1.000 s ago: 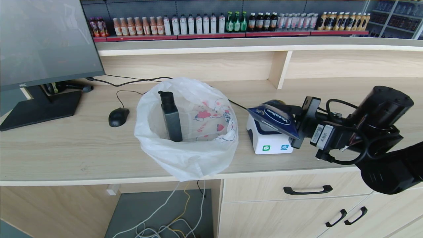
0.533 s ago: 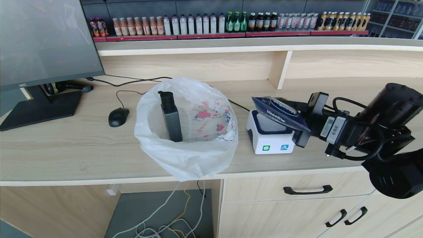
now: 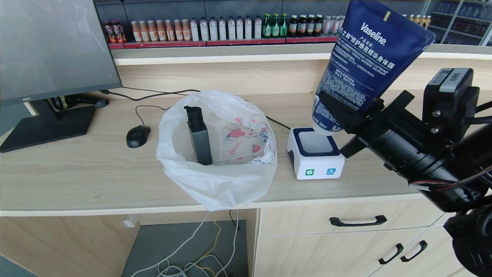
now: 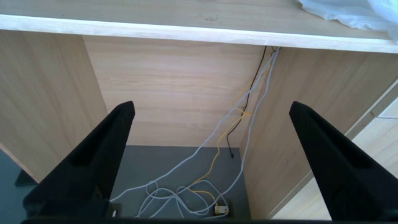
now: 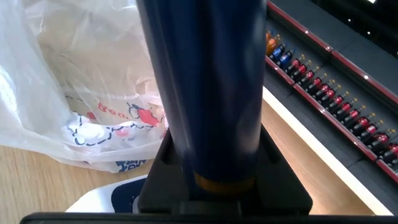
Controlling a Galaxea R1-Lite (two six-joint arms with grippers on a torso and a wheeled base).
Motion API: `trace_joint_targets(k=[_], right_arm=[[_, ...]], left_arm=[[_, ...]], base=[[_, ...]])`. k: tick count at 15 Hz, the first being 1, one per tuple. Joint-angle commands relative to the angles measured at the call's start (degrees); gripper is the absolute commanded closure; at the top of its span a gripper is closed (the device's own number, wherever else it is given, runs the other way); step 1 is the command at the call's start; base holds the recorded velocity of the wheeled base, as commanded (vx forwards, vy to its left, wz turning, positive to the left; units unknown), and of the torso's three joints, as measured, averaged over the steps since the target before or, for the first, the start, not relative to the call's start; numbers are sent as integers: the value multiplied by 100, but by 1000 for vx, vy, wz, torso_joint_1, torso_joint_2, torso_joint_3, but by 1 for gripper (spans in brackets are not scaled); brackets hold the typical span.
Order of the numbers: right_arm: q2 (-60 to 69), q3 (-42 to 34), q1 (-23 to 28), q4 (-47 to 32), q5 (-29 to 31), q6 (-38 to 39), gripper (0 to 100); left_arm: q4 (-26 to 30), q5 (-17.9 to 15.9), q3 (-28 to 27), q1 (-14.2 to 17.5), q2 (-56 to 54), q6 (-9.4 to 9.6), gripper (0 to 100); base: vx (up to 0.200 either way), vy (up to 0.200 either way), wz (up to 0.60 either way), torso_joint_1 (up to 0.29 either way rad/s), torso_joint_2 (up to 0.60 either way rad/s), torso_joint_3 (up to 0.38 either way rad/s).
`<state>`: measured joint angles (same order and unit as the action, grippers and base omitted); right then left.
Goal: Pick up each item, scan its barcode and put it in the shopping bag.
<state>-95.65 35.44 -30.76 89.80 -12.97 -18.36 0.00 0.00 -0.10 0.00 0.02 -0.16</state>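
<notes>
My right gripper point(image 3: 346, 117) is shut on a dark blue lotion tube point(image 3: 361, 57), held upright with its flat crimped end up and its cap end down. The tube hangs just above and right of the white barcode scanner box point(image 3: 315, 156) on the counter. The right wrist view looks along the blue tube point(image 5: 205, 81), with the scanner point(image 5: 118, 196) and the bag point(image 5: 81, 93) below it. The white shopping bag point(image 3: 219, 154) stands open left of the scanner, with a dark grey pump bottle point(image 3: 198, 134) upright inside. My left gripper point(image 4: 205, 155) hangs open below the counter edge, facing cables.
A monitor point(image 3: 54, 46) on a black stand sits at the counter's far left, with a black mouse point(image 3: 137, 135) and its cable beside the bag. A raised shelf ledge point(image 3: 269, 57) runs behind the counter. Drawers with black handles point(image 3: 357, 221) are below.
The right arm has risen and turned, swinging the tube from lying flat over the scanner to standing upright above it. Bag and bottle are unmoved.
</notes>
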Motion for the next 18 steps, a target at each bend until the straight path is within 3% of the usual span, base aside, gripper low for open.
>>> trace_joint_targets(k=[1, 7, 9, 18], right_arm=[[143, -19, -378, 20, 242, 430, 100], [169, -863, -326, 20, 1420, 1186, 100], [99, -819, -607, 20, 1860, 1599, 100], [345, -898, -642, 20, 1912, 1845, 100]], left_arm=[[0, 0, 1, 0, -2, -2, 0], [0, 0, 1, 0, -2, -2, 0], [0, 0, 1, 0, -2, -2, 0], [0, 0, 1, 0, -2, -2, 0]], base=[[0, 0, 0, 0, 0, 0], [0, 0, 0, 0, 0, 0], [0, 0, 0, 0, 0, 0], [0, 0, 0, 0, 0, 0]])
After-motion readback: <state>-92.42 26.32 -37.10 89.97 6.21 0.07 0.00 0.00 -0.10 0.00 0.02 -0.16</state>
